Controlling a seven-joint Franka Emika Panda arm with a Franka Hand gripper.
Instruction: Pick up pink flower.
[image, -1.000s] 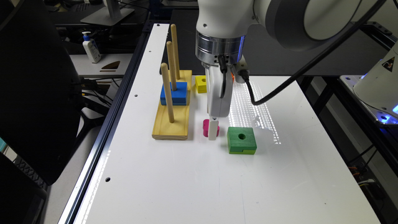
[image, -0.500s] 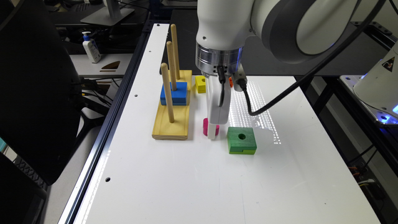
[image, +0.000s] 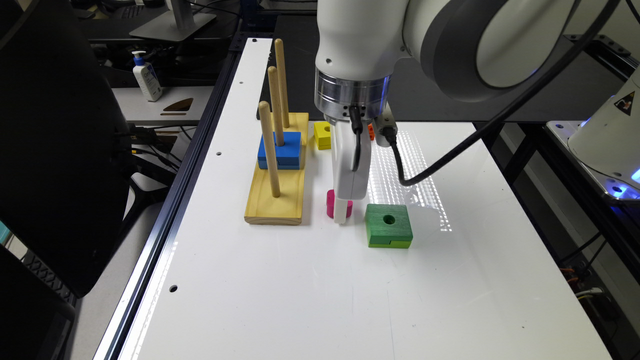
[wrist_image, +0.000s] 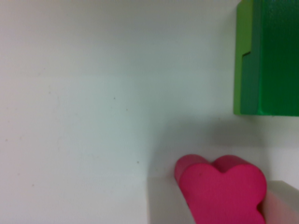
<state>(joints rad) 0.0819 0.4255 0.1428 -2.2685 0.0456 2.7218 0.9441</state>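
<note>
The pink flower (image: 330, 204) is a small magenta lobed block resting on the white table (image: 310, 300), between the wooden peg stand and the green block. My gripper (image: 341, 214) is down at table level over it. In the wrist view the pink flower (wrist_image: 223, 189) fills the gap between the two white fingers (wrist_image: 163, 200), and each finger lies against one side of it. The gripper (wrist_image: 225, 207) is shut on the flower.
A green square block (image: 388, 225) with a hole lies just to the exterior view's right of the flower. A wooden stand (image: 276, 192) with three pegs holds a blue block (image: 280, 149). A yellow block (image: 322, 135) sits behind the gripper.
The gripper has stayed down at the pink flower. No block moved.
</note>
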